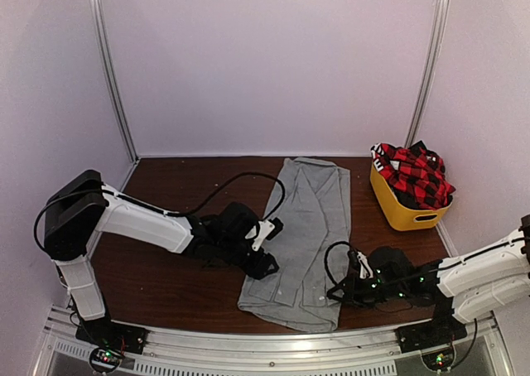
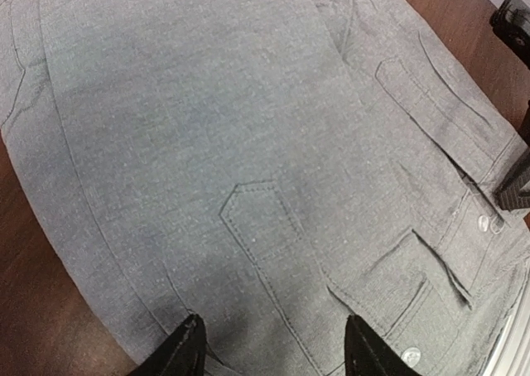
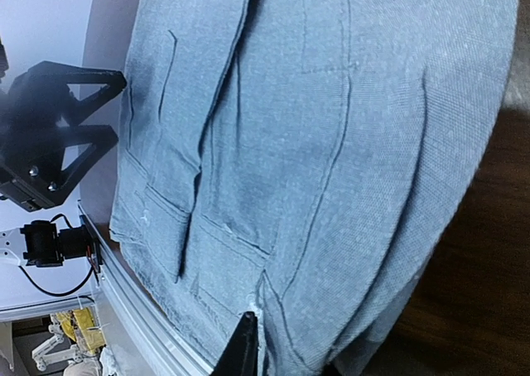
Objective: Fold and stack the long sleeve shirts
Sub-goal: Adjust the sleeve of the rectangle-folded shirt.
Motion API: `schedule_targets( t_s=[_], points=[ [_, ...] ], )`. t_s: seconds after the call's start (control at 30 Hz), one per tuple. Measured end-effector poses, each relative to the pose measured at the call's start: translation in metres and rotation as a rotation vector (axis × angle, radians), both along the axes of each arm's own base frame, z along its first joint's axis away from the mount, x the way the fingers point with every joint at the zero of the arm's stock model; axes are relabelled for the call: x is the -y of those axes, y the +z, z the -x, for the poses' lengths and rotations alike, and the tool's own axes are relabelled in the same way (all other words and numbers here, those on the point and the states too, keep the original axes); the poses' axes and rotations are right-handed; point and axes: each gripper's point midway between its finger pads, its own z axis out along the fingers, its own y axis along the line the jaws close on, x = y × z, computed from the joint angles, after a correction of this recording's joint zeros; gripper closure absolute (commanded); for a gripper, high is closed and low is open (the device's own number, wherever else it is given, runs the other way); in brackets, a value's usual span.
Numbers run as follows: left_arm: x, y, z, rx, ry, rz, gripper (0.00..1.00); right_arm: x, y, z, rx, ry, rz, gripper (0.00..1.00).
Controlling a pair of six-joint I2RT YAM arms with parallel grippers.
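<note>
In the top view, the light-grey shirt (image 1: 306, 235) is seen spread lengthwise at the middle of the table (image 1: 166, 285), its collar end toward the top of the frame. The left gripper (image 1: 269, 248) is placed at the shirt's left edge, lower centre of the frame. The right gripper (image 1: 339, 291) is set at the shirt's lower right corner. The red-and-black plaid shirt (image 1: 414, 173) is heaped in the yellow tub (image 1: 402, 214) at the right.

In the left wrist view, the frame is filled by grey cloth. The two fingers (image 2: 186, 351) are seen spread apart at the bottom edge, released, with the shirt just beyond them.

In the right wrist view, one finger (image 3: 244, 347) is shown at the bottom edge against the shirt's hem. Whether cloth is clamped cannot be told.
</note>
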Motion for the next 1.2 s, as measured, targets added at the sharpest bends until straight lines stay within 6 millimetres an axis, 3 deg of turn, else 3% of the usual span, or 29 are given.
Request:
schedule_targets(
  t_s=[0.23,0.9,1.2],
  points=[
    [-0.002,-0.003,0.001,-0.004,0.001,-0.007,0.42,-0.005,0.017,-0.002,0.027,-0.001,-0.051,1.0],
    [-0.004,-0.006,0.002,-0.006,0.003,-0.013,0.42,-0.043,0.038,-0.001,0.025,0.028,-0.215,1.0],
    [0.002,-0.003,0.016,-0.064,-0.043,0.045,0.42,-0.031,0.037,-0.002,0.036,-0.004,-0.154,0.91]
  ],
)
